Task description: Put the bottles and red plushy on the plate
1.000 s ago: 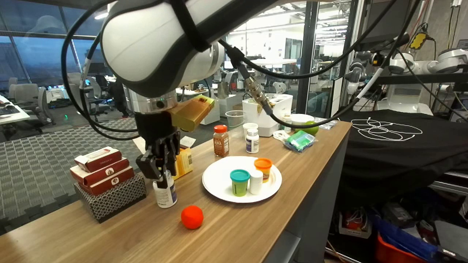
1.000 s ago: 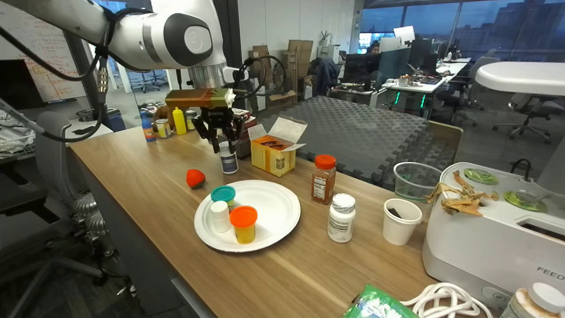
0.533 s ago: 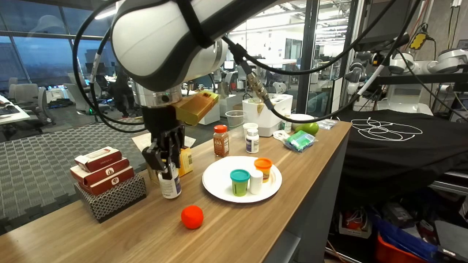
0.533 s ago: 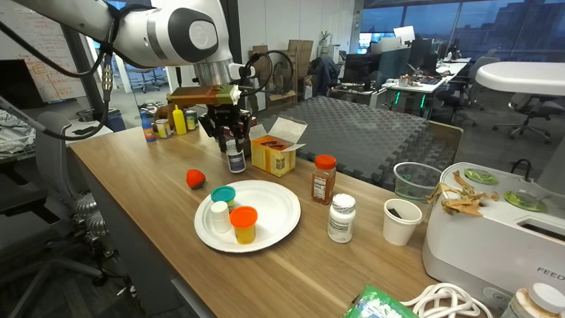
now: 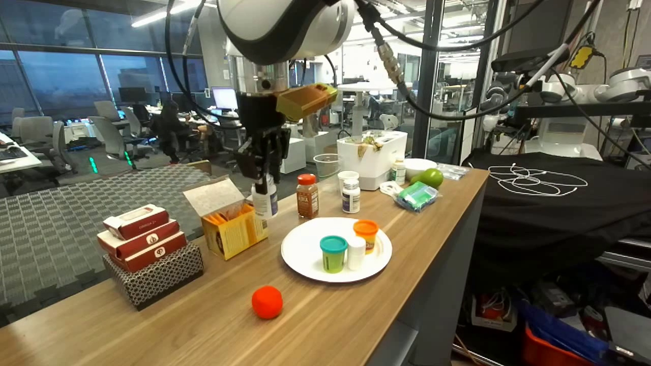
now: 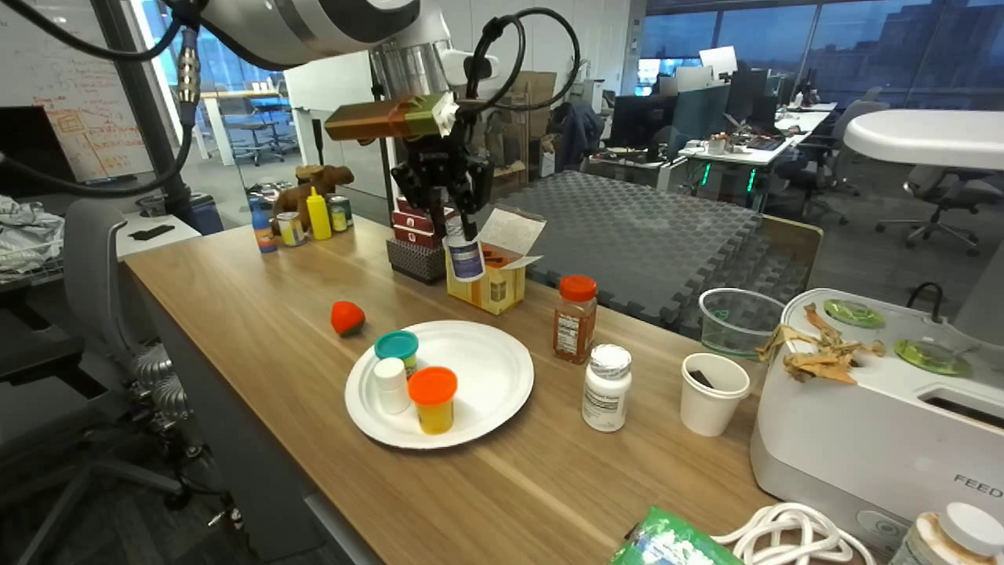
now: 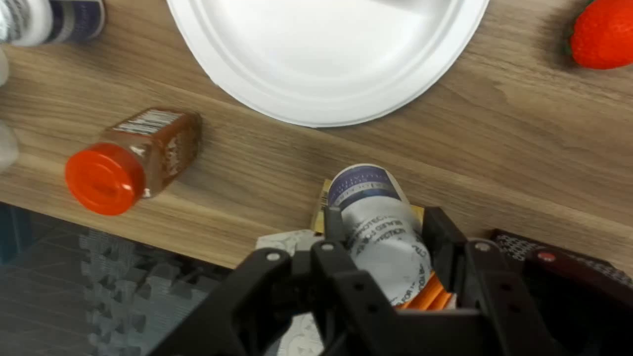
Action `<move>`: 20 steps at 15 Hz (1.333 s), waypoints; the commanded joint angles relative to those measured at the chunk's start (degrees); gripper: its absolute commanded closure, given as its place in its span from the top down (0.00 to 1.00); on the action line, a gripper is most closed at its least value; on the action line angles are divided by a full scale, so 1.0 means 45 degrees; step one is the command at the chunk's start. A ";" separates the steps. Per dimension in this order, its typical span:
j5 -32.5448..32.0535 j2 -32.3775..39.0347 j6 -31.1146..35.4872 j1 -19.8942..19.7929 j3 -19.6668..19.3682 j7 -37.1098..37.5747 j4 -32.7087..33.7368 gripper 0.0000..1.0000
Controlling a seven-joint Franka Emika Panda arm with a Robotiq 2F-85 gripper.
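Note:
My gripper (image 5: 265, 179) is shut on a white bottle with a purple-blue label (image 5: 265, 202), held slightly tilted in the air above the yellow box; it also shows in the wrist view (image 7: 366, 185). The white plate (image 6: 494, 377) bears a teal-capped bottle (image 5: 333, 255), a small white bottle (image 5: 356, 254) and an orange-capped bottle (image 6: 434, 400). The red plushy (image 5: 267, 302) lies on the table beside the plate; it also shows in the wrist view (image 7: 604, 34). A red-capped bottle (image 6: 575, 320) and another white bottle (image 6: 606, 390) stand on the table behind the plate.
The open yellow box (image 5: 236, 233) stands just below the held bottle. Red-and-white boxes (image 5: 145, 239) lie stacked on a dark basket (image 5: 157, 274). A paper cup (image 6: 712, 392), white appliance (image 6: 863, 408) and green packet (image 6: 674, 541) are further along the table.
My gripper has lifted the white bottle off the table and carried it up and across to above the yellow box. The plate, its bottles and the plushy have not moved.

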 commanded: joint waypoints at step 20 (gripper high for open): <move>0.1663 -0.0931 0.0249 -0.1194 0.0207 -0.0106 -0.3085 0.25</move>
